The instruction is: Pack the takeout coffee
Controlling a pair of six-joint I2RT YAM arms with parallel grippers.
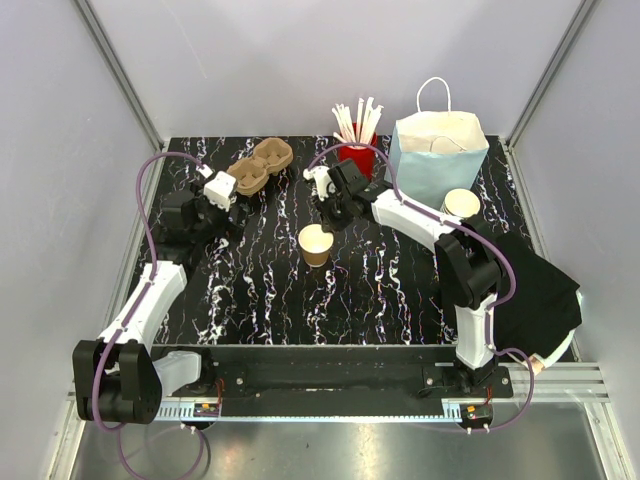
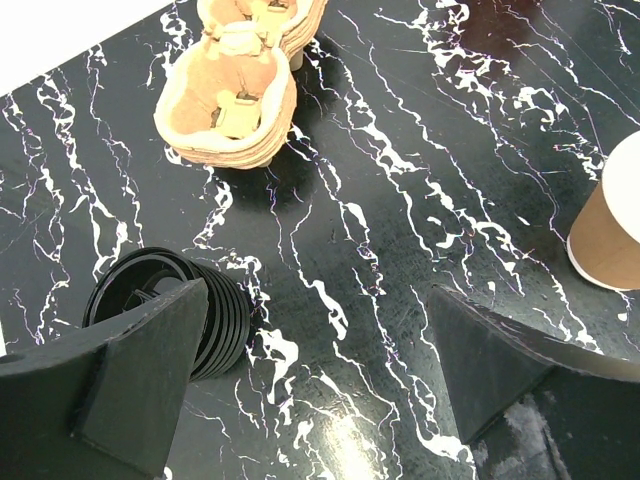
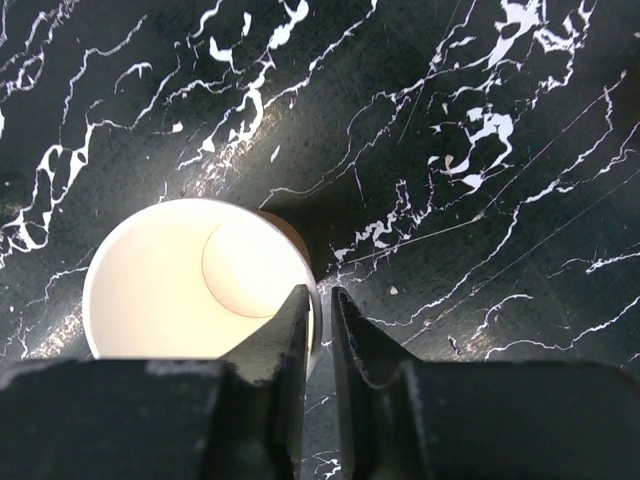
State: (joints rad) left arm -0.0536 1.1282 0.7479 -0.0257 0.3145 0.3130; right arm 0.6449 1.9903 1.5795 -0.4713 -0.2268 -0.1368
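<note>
Right hand (image 3: 320, 292) is straddling the takeout coffee (image 3: 180, 290) rim; gripping or slack, cannot tell. Left hand (image 2: 320, 300) is idling open.

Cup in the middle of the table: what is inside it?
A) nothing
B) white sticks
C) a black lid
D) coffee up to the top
A: the right wrist view looks straight down into the cup and shows only its bare white inside and bottom.
</note>
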